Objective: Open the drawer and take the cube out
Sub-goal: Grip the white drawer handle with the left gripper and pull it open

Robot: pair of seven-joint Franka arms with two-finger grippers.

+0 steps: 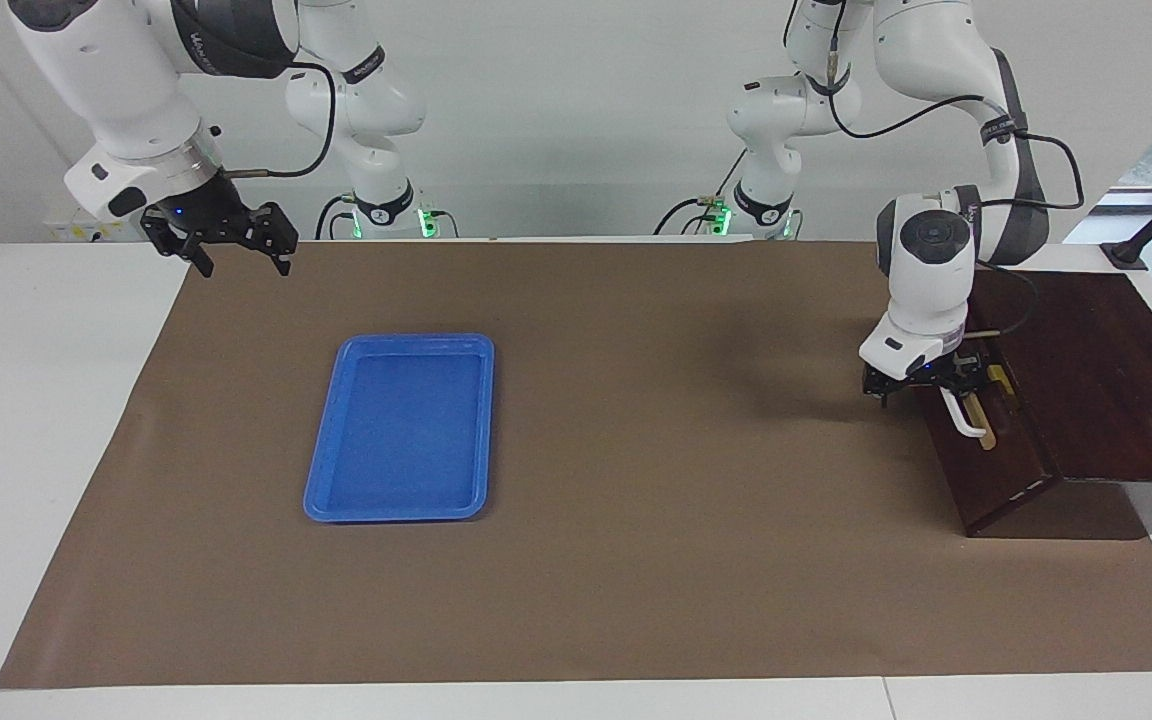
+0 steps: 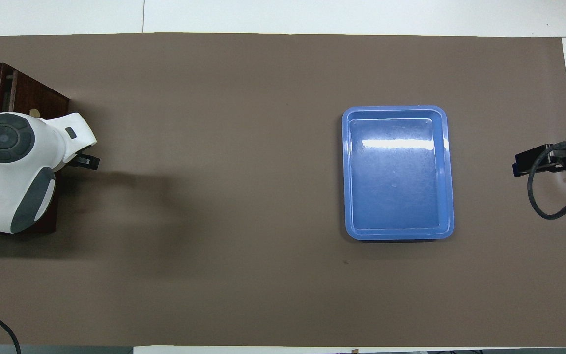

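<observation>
I am opening the drawer [image 1: 986, 455] at the left arm's end of the worktop [image 1: 636, 600]. My left hand [image 1: 926, 385] is low at the white handle [image 1: 966, 415], hooked by its top end. Its fingers stand wide and do not squeeze the bar. To do this well, I should pull straight out and slowly, so the hook does not slip off. The drawer looks open just a crack. A bit of yellow peeks out by the handle; I think it is the cube [image 1: 999, 377]. My right hand [image 1: 226, 240] waits up high with fingers apart, holding nothing, near the blue tray [image 1: 401, 430].
</observation>
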